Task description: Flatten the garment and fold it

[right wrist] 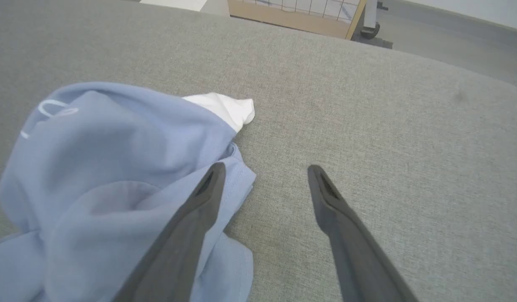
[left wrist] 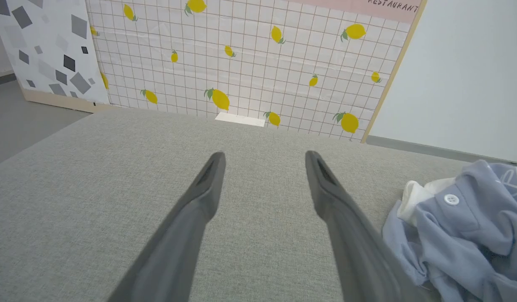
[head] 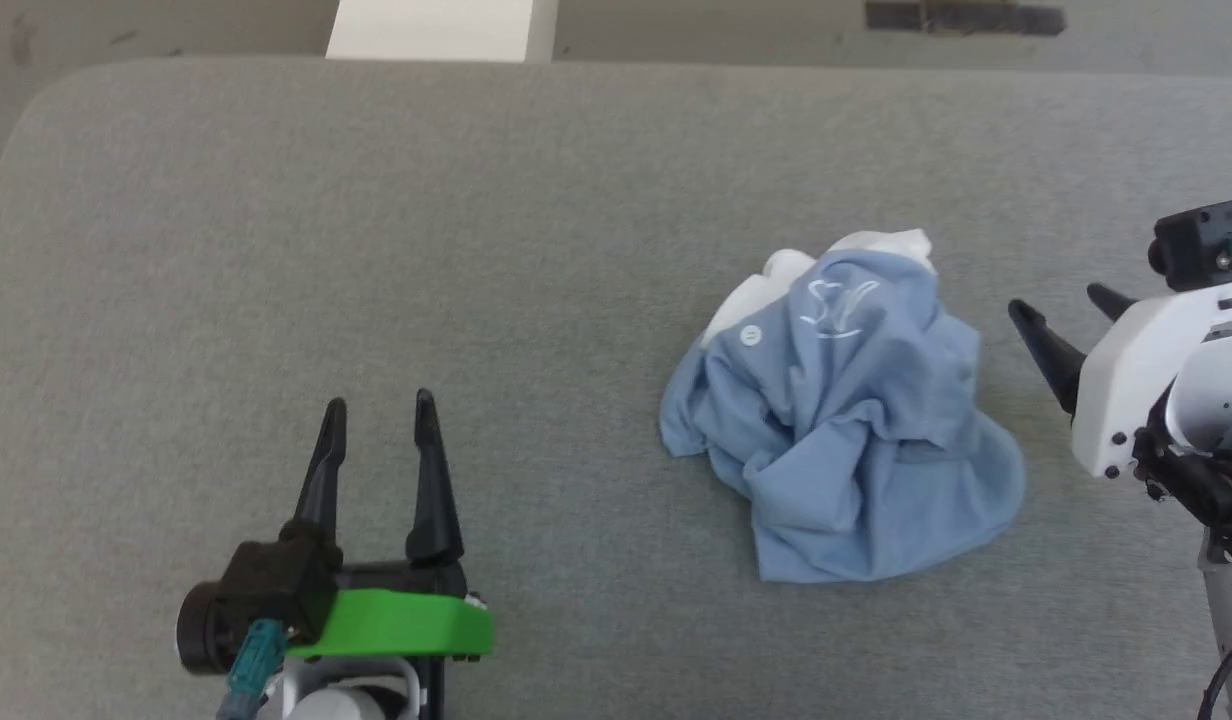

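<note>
1. Both pairs of jaws stand wide apart and hold nothing. The left gripper (head: pixel 379 400) sits well apart from the polo shirt (head: pixel 846 420), off its left side. The right gripper (head: pixel 1056 298) is just beside the shirt's right edge, fingers aimed at it.
2. The polo shirt lies in a crumpled heap on the grey padded surface (head: pixel 376 200). Its white collar (head: pixel 876 243) is at the far side, and a button (head: pixel 749 335) and the script logo (head: pixel 841 305) are on top. No flattening is done yet.
3. Pinching into the bulk of the heap would likely catch several layers at once, so a lift would drag the wad instead of opening it.
4. In the right wrist view one finger overlaps a loose blue hem at the shirt's right edge; I cannot tell whether it touches. Closing there on a single thin layer could let the soft cloth slip free.
5. A pull from the shirt's right side alone, with the left gripper so far off, would probably slide the whole shirt along instead of spreading it.
6. Sleeves and seams are buried in the heap. Grabbing mismatched points, such as collar and hem, would twist the shirt and skew any later fold.
7. Fingertips driven too low beside the shirt could dig into the grey padded surface.
</note>
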Motion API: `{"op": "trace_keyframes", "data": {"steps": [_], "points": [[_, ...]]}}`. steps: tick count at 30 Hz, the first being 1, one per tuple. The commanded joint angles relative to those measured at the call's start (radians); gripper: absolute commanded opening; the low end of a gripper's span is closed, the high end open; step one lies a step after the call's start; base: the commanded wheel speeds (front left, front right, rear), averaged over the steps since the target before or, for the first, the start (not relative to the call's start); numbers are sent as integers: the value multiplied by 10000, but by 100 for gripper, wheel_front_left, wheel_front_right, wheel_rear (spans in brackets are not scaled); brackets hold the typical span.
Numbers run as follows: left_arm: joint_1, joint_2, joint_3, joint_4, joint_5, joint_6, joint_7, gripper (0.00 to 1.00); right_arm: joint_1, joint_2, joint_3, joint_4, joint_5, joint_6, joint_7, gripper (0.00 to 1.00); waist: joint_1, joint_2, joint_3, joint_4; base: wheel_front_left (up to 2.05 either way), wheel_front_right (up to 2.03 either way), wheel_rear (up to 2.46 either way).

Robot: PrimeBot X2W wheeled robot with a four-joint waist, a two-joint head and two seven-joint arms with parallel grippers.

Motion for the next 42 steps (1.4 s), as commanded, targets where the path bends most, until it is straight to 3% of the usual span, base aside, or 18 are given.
{"op": "trace_keyframes", "data": {"steps": [1, 11, 12, 13, 14, 15, 16, 25, 33, 37, 41, 42], "points": [[-231, -107, 10, 53, 188, -105, -77, 100, -147, -56, 114, 205, 131, -15, 114, 100, 0, 0, 507, 507, 0, 0, 0], [-586, -344, -89, 354, 635, -435, -77, 100, -281, 230, 521, 2194, 35, -15, 101, 100, 0, 0, 737, 1068, 0, 0, 0], [-604, -362, -87, 360, 663, -447, -77, 100, -319, 329, 401, 2398, -37, -15, 66, 68, 0, 0, 756, 1095, 0, 0, 0], [-613, -380, -86, 364, 684, -452, -77, 100, -352, 377, 367, 2529, -128, -15, 42, 43, 0, 0, 762, 1109, 0, 0, 0], [-613, -405, -84, 367, 705, -455, -77, 100, -394, 412, 349, 2650, -243, -15, -19, 29, 0, 0, 764, 1115, 0, 0, 0], [-603, -425, -75, 368, 716, -454, -77, 100, -432, 441, 288, 2735, -335, -15, -105, 5, 0, 0, 759, 1107, 0, 0, 0], [-579, -447, -54, 377, 724, -451, -78, 100, -483, 475, 200, 2819, -450, -15, -250, 0, 0, 0, 734, 1084, 0, 0, 0], [-171, -472, 285, 453, 711, -441, -78, 100, -946, 419, -408, 2483, -271, -15, -1086, 0, 0, 0, -99, 494, 0, 0, 0], [254, -359, 468, 348, 678, -462, -78, 100, 285, -165, -3125, 1182, -215, -15, -1157, 0, 0, 0, -509, 98, 0, 0, 0], [349, -320, 433, 342, 680, -468, -78, 100, 1938, 202, -4773, 853, -602, -15, -1089, 0, 0, 0, -444, 55, 0, 0, 0], [381, -239, 467, 326, 677, -439, -52, 100, 3206, 944, -5528, 898, -824, -15, -1136, 0, 0, 0, -385, -62, 0, 0, 0], [385, -221, 481, 322, 676, -428, -42, 100, 3334, 1065, -5582, 898, -848, -15, -1188, 9, 0, 0, -377, -102, 0, 0, 0]]}}
